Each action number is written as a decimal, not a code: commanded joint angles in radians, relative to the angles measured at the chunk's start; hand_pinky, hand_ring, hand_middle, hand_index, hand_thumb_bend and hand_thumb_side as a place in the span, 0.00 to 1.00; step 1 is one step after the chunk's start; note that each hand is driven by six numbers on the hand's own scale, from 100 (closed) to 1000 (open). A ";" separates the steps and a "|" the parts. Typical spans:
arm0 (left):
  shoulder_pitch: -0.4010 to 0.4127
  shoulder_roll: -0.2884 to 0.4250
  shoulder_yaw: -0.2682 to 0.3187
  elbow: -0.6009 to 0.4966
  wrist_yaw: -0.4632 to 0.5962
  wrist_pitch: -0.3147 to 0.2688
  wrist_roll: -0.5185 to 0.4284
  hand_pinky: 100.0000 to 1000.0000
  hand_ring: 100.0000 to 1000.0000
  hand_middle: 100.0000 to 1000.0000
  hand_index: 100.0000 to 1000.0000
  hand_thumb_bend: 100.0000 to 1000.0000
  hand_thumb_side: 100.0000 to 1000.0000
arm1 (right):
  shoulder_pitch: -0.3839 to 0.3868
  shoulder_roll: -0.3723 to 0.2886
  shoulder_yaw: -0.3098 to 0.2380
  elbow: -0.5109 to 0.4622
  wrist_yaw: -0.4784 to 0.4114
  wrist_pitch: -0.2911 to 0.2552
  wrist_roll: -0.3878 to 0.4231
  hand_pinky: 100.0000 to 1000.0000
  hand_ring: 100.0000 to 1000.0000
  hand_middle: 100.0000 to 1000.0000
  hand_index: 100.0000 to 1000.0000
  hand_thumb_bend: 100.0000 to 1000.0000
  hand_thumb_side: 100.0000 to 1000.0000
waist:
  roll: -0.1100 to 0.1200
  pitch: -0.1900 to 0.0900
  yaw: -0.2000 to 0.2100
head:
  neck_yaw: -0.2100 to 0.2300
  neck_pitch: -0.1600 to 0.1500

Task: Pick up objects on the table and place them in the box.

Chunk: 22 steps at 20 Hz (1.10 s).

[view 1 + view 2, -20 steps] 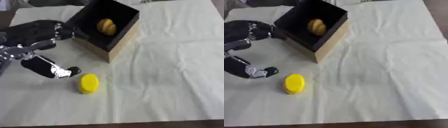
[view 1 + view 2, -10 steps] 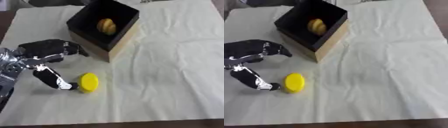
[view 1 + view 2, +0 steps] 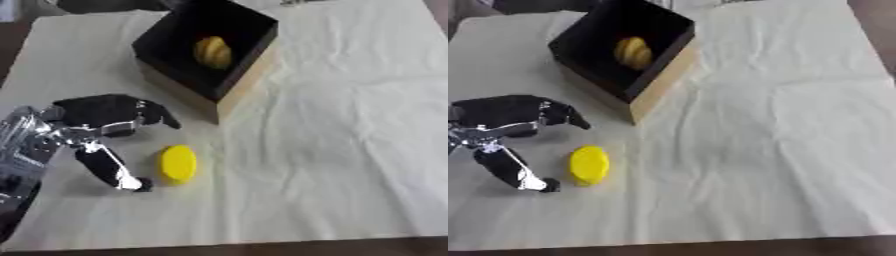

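Observation:
A flat yellow round object (image 3: 178, 163) lies on the pale cloth in front of the box. My left hand (image 3: 98, 123) is just left of it, open, with the fingers (image 3: 149, 111) reaching toward the box above the object and the thumb (image 3: 112, 169) stretched down beside the object's left edge. I cannot tell whether the thumb touches it. The black-lined cardboard box (image 3: 178, 67) stands at the upper left and holds a yellowish rounded item (image 3: 213, 51). My right hand shows in neither view.
The pale cloth (image 3: 350, 130) covers the table, and its right half is bare and wrinkled. A brown table edge (image 3: 262, 247) runs along the bottom. Dark shapes sit beyond the cloth's far edge (image 3: 105, 5).
My left hand has come down and toward the yellow round object, so the thumb now lies beside it. The view has not shifted. The object and box stay put.

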 commanded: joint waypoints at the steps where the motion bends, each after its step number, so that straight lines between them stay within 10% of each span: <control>1: -0.005 -0.003 0.003 0.015 -0.019 0.005 0.018 0.89 0.84 0.78 0.92 0.50 0.25 | -0.006 -0.014 -0.012 -0.016 0.002 0.005 0.000 0.92 0.86 0.55 0.78 0.00 0.51 | -0.003 -0.020 -0.003 | 0.003 -0.006; 16: 0.009 -0.062 -0.004 0.101 -0.095 0.015 0.070 0.87 0.81 0.75 0.90 0.45 0.25 | -0.007 -0.002 -0.016 -0.016 0.002 0.014 -0.004 0.92 0.86 0.55 0.78 0.00 0.52 | -0.003 -0.014 -0.009 | 0.008 -0.010; 22: 0.014 -0.068 -0.005 0.102 -0.106 0.034 0.123 0.85 0.76 0.69 0.73 0.34 0.19 | -0.005 0.001 -0.018 -0.016 0.003 0.018 -0.009 0.92 0.86 0.55 0.78 0.00 0.53 | -0.005 -0.014 -0.009 | 0.009 -0.009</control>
